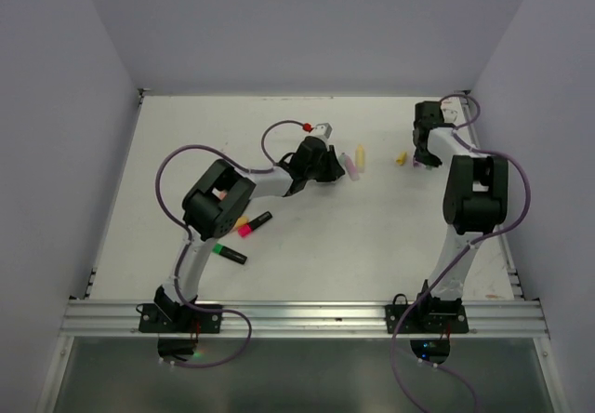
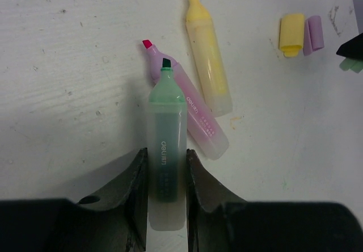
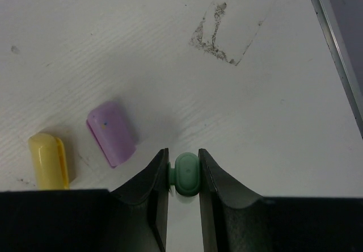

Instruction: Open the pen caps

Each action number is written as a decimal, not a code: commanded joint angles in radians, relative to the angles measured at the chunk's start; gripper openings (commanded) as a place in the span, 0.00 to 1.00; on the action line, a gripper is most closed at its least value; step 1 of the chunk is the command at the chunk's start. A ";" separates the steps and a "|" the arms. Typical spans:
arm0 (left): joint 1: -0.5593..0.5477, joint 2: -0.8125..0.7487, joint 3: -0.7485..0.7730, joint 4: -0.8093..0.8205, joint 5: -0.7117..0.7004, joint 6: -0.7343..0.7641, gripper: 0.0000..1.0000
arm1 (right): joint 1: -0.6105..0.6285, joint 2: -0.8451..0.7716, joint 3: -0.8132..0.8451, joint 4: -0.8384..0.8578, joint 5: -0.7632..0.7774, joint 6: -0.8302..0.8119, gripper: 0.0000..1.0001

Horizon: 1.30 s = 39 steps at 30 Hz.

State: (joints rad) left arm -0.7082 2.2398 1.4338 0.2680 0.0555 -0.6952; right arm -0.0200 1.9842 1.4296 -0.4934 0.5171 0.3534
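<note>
My left gripper (image 2: 166, 156) is shut on the barrel of a mint pen (image 2: 166, 121), whose dark tip is bare and points away. Beside it lie a pastel purple pen (image 2: 195, 118) with a bare pink tip and an uncapped yellow pen (image 2: 209, 64). In the right wrist view my right gripper (image 3: 184, 169) is shut on a mint green pen cap (image 3: 186, 175) just above the table. A loose purple cap (image 3: 112, 133) and a yellow cap (image 3: 50, 161) lie to its left. From above, the left gripper (image 1: 333, 166) and right gripper (image 1: 426, 157) are well apart.
Black-barrelled pens with caps on lie near the left arm's elbow: one with a pink end (image 1: 253, 223), one with a green end (image 1: 229, 253). The table's right rail (image 3: 334, 53) runs close to the right gripper. White walls enclose the table.
</note>
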 commanded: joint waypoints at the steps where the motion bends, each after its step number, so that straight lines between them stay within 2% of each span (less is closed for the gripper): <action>1: 0.016 0.024 0.034 -0.003 -0.028 -0.061 0.21 | -0.009 0.047 0.054 0.009 0.035 -0.007 0.00; 2: 0.018 0.030 0.037 -0.001 -0.028 -0.067 0.30 | -0.009 0.053 0.058 0.010 0.031 -0.007 0.00; 6: 0.023 0.047 0.054 0.011 0.004 -0.063 0.39 | -0.009 0.074 0.071 0.021 0.009 -0.010 0.08; 12: 0.033 0.055 0.050 0.056 0.084 -0.037 0.45 | -0.009 0.076 0.072 0.038 -0.017 -0.022 0.22; 13: 0.033 0.043 0.045 0.066 0.096 -0.027 0.46 | -0.008 0.077 0.072 0.041 -0.015 -0.024 0.27; 18: 0.035 -0.012 -0.007 0.128 0.080 0.013 0.49 | -0.009 0.090 0.107 0.032 -0.028 -0.034 0.35; 23: 0.036 -0.065 -0.022 0.145 0.098 0.062 0.55 | -0.008 0.068 0.112 0.042 -0.031 -0.033 0.51; 26: 0.036 -0.133 -0.070 0.158 0.078 0.095 0.55 | 0.005 0.035 0.118 0.030 -0.028 -0.022 0.59; 30: 0.027 -0.288 -0.183 0.149 -0.050 0.186 0.57 | 0.089 -0.057 0.109 -0.017 0.004 -0.028 0.67; 31: 0.023 -0.368 -0.208 0.142 -0.090 0.206 0.66 | 0.113 -0.085 0.106 -0.030 0.023 -0.030 0.73; 32: 0.016 -0.411 -0.235 0.139 -0.121 0.239 0.70 | 0.138 -0.140 0.097 -0.036 0.070 -0.036 0.74; 33: 0.013 -0.455 -0.303 0.143 -0.172 0.250 0.73 | 0.194 -0.175 0.071 -0.042 0.096 -0.036 0.80; 34: 0.010 -0.544 -0.340 0.154 -0.186 0.255 1.00 | 0.222 -0.208 0.055 -0.042 0.110 -0.039 0.89; 35: 0.009 -0.587 -0.378 0.180 -0.200 0.249 1.00 | 0.245 -0.238 0.036 -0.040 0.113 -0.036 0.99; 37: 0.012 -0.694 -0.481 0.195 -0.220 0.229 1.00 | 0.269 -0.335 -0.029 -0.036 0.046 0.013 0.99; 39: 0.016 -0.755 -0.567 0.191 -0.220 0.160 1.00 | 0.269 -0.422 -0.109 -0.011 -0.083 0.070 0.99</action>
State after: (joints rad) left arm -0.6941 1.5604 0.9699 0.4179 -0.0872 -0.5068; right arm 0.2741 1.6840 1.3972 -0.5018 0.5110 0.3435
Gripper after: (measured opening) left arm 0.996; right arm 0.986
